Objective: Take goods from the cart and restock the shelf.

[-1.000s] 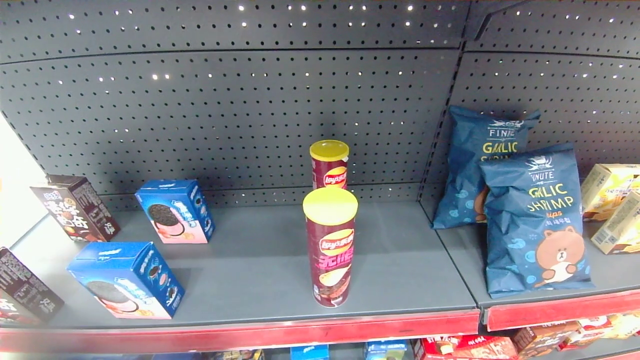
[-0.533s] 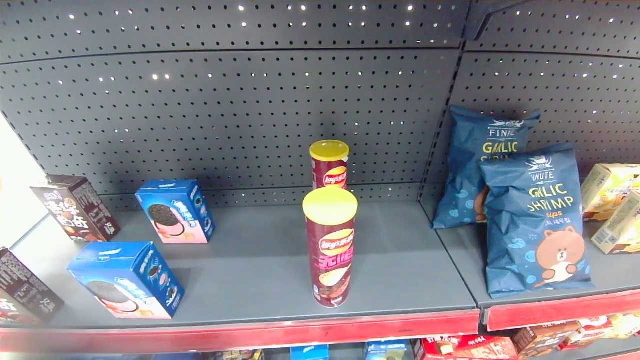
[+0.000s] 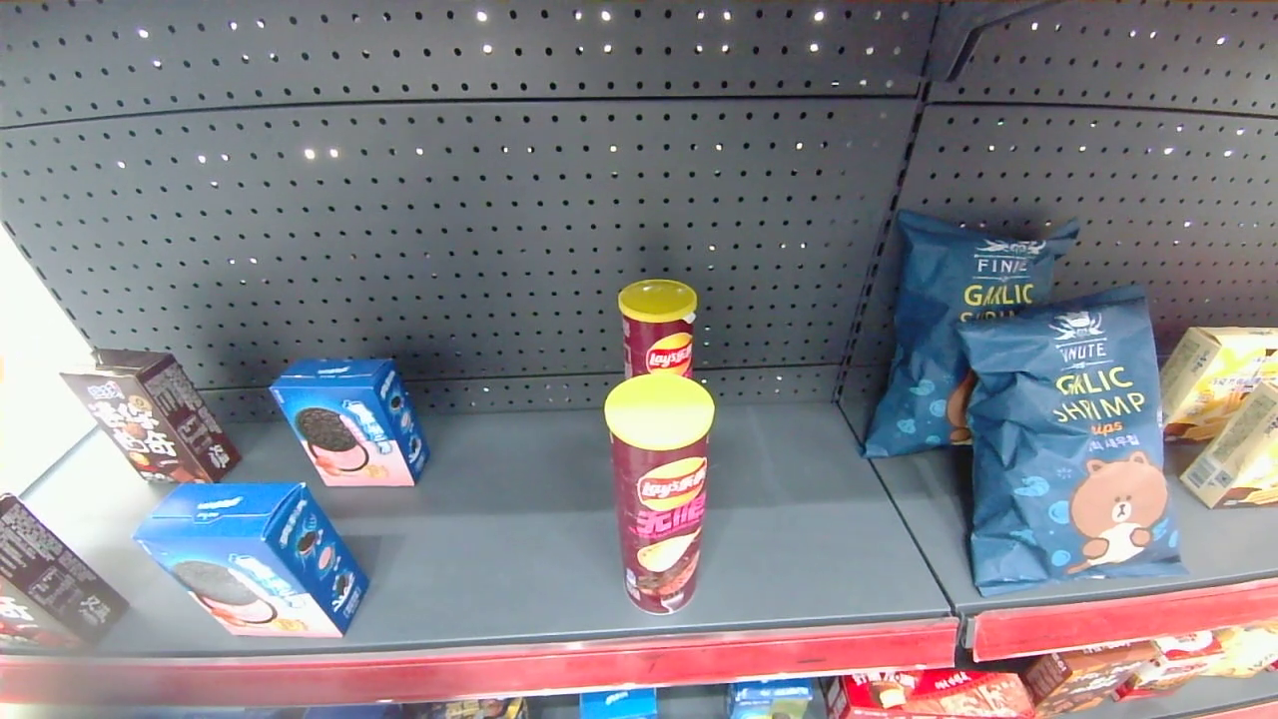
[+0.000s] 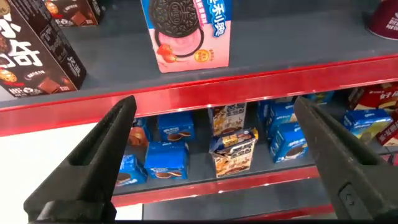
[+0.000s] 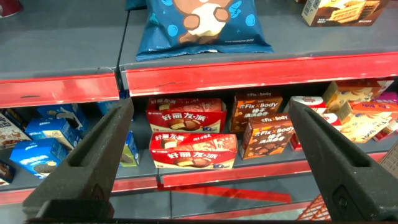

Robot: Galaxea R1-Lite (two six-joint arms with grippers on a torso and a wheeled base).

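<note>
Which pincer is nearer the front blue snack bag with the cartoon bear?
Right. The right pincer sits open directly below the blue cartoon-bear snack bag; the left pincer is below the front blue cardboard cookie box, far to the bag's left.

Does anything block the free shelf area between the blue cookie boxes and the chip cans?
Nothing visible does: the shelf is bare from the front blue cookie box to the front chip can.

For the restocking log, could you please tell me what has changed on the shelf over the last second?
Nothing visibly changed: the front maroon yellow-lidded tube, the rear tube, the blue cardboard boxes and the dark blue snack bags stand as before on the grey shelf.
</note>
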